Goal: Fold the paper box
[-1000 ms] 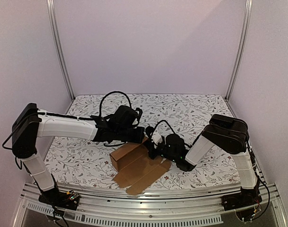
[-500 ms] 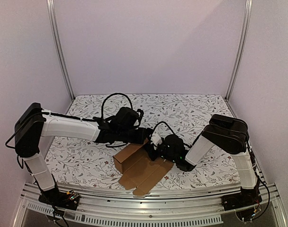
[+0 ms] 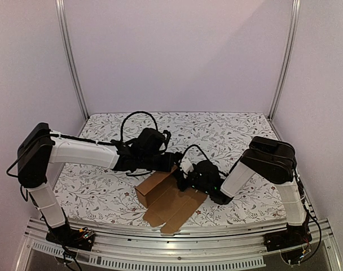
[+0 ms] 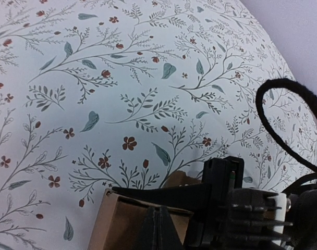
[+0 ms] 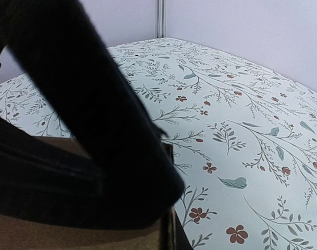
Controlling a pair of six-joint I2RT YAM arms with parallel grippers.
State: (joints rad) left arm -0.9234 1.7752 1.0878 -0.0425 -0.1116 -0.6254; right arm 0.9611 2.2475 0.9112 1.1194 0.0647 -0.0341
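The paper box (image 3: 158, 188) is brown cardboard, partly folded, with one raised wall and flat flaps (image 3: 180, 210) lying toward the front edge. My left gripper (image 3: 172, 162) is at the box's far end. In the left wrist view its fingertips (image 4: 158, 230) are pressed together against the cardboard (image 4: 117, 225). My right gripper (image 3: 182, 173) meets the same far end from the right. One of its fingers (image 4: 163, 197) lies along the wall's top edge. In the right wrist view a close dark shape hides most of the jaws, with cardboard (image 5: 70, 237) below.
The floral tablecloth (image 3: 228, 135) covers the table. Metal frame posts (image 3: 70, 62) stand at the back corners and a metal rail (image 3: 177, 240) runs along the front edge. A black cable (image 4: 283, 130) loops at the right of the left wrist view.
The box has shifted a little to the right and toward the front since one second ago. Almost nothing has moved in the last half second.
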